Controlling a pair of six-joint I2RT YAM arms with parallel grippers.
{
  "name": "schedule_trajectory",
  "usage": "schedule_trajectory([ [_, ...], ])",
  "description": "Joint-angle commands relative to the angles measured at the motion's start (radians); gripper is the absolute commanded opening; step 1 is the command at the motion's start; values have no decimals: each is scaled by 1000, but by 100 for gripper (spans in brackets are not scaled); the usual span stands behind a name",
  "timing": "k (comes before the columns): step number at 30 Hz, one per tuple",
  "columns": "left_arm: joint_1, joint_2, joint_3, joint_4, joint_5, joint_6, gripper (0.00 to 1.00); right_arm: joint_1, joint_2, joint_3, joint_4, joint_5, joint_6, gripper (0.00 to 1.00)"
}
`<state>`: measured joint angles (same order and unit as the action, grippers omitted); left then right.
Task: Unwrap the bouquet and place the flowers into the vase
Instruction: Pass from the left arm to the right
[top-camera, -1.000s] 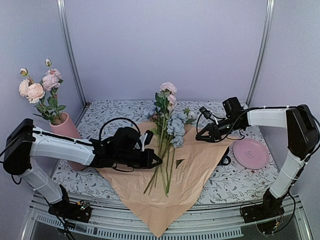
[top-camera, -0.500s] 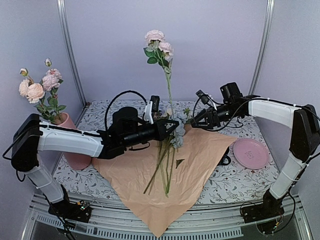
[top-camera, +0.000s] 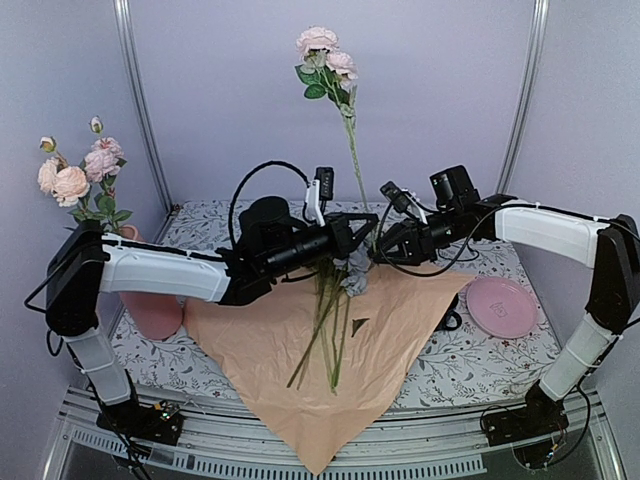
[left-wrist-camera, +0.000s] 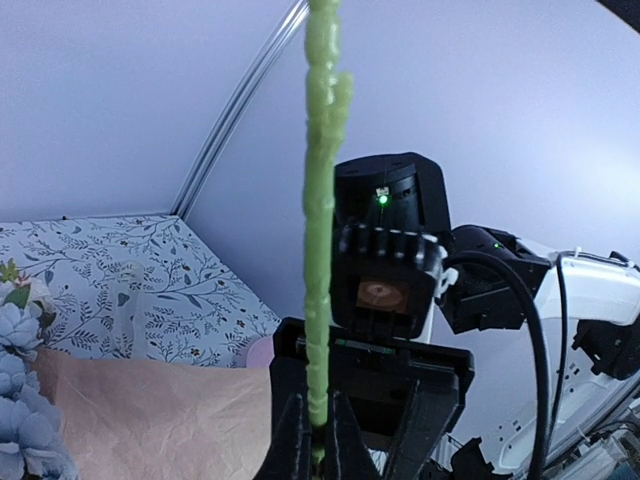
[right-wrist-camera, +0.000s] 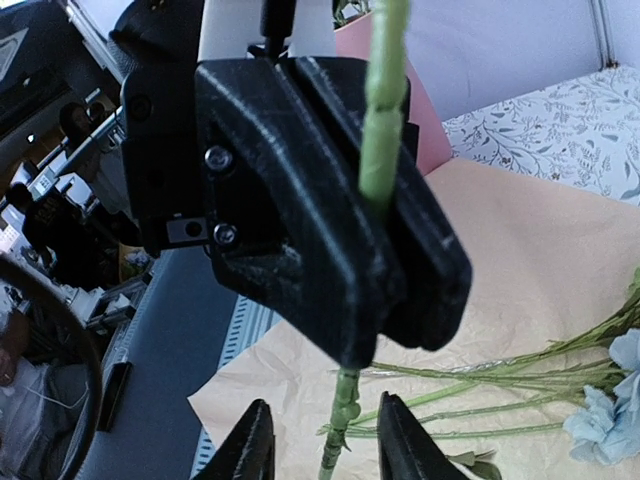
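My left gripper is shut on the stem of a pink flower and holds it upright above the table; in the left wrist view the green stem rises from the pinched fingertips. My right gripper faces it from the right, open. Its fingers straddle the stem's lower end without touching it. The bouquet's peach paper lies spread flat, with blue and cream flowers on it. The pink vase stands at the left, partly behind my left arm, with pink flowers in it.
A flat pink plate lies on the patterned tablecloth at the right, beside the paper's edge. Metal frame posts rise at the back corners. A black cable loops over my left arm.
My left gripper has lifted the pink flower off the paper, swung it upright and carried it right. My right gripper has moved left until its fingers straddle the stem.
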<state>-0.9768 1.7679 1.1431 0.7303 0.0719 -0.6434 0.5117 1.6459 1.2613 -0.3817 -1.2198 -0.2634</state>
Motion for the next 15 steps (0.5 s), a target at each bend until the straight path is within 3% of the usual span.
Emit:
schedule_trajectory([
  [1,10,18,25,46,12,-2,0,1,-20,-16,53,-48,31,26],
  [3,10,19,27,39,14,5,0,1,-19,-26,59,-55,34,4],
  [4,11,19,27,38,14,8,0,1,-21,-39,79,-53,48,0],
  [6,18,16,25,42,30,18,0,1,-21,-64,94,-55,61,0],
  [10,42,-16,8,39,17,19,32,1,-22,-112,88,-49,39,0],
  [15,92,-50,21,-29,-7,12,39,5,-32,-148,80,-26,-4,0],
])
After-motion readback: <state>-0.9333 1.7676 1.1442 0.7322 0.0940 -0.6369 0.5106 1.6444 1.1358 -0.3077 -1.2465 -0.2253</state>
